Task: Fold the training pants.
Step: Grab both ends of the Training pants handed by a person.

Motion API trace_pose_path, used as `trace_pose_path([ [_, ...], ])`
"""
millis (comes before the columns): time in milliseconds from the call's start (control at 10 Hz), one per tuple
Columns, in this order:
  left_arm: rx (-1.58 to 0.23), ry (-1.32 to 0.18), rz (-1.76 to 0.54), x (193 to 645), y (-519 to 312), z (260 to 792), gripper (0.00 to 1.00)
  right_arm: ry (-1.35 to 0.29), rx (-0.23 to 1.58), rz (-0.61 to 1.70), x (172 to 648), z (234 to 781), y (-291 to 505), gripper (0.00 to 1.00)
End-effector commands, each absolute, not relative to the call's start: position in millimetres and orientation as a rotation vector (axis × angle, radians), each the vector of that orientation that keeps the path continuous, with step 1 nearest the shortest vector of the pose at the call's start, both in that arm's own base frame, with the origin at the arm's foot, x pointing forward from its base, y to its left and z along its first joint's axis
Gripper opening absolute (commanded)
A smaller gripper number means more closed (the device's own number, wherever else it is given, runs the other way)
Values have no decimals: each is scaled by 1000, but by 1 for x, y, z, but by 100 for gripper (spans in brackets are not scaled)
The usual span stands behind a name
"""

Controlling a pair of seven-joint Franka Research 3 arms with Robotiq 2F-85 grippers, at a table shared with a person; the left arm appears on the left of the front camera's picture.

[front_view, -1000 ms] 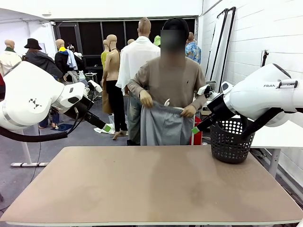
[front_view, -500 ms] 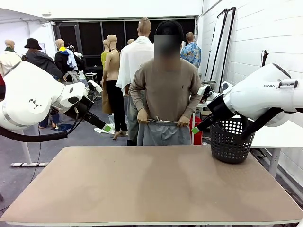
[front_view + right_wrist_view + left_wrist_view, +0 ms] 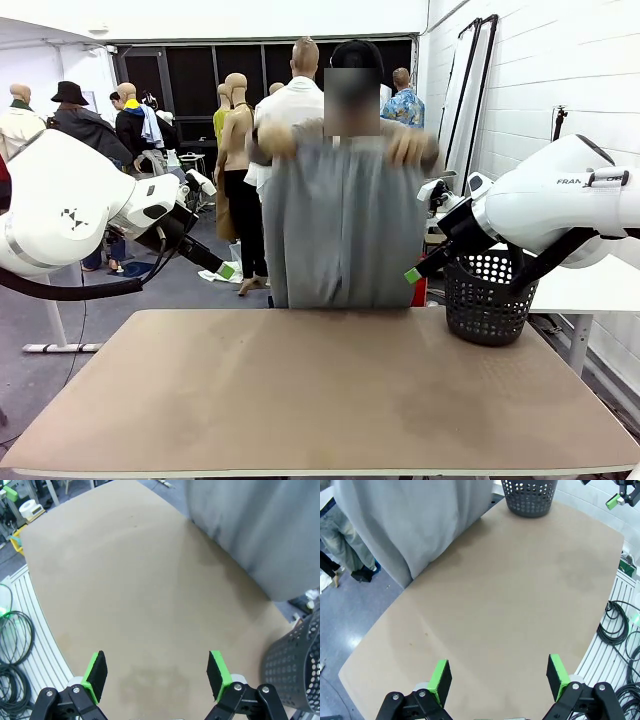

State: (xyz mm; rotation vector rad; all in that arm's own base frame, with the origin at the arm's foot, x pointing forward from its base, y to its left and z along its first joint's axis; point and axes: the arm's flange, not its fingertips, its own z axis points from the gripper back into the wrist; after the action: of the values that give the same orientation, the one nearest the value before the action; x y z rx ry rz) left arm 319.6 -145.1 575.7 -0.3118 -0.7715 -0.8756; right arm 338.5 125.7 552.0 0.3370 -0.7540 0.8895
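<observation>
Status: training pants point(image 3: 345, 230) aren't on the counter point(image 3: 320, 400) yet. The person at the far side holds them up in the air by the waistband, a hand point(image 3: 280, 140) at each top corner. Long axis is vertical: waistband up, legs hanging down to the counter's far edge, hem hidden behind that edge. The cloth faces me flat and spread wide.

From me, the pants are straight ahead across the counter and above it, between my two arms. Right pincer point(image 3: 413, 275) sits just beside the pants' right edge in the front view. Left pincer point(image 3: 228, 270) is a bit further off their left edge. So the right one looks nearer, though depth is hard to judge. Basket point(image 3: 487, 300) stands at the far right of the counter, close under my right arm, so I'd watch it on any reach.

Both pincers: fingers spread wide, nothing between the pads, touching nothing, hovering over the counter.

My read: fold not begun. The pants need to land flat on the counter first.
</observation>
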Motion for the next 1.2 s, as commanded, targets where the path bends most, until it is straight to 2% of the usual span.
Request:
trace_pose_path([
  [0,-312,-767,-881,320,-144,575,100,-753,344,888,339,552,126,100],
  [1100,-312,-767,-881,320,-144,575,100,-753,344,888,339,552,126,100],
])
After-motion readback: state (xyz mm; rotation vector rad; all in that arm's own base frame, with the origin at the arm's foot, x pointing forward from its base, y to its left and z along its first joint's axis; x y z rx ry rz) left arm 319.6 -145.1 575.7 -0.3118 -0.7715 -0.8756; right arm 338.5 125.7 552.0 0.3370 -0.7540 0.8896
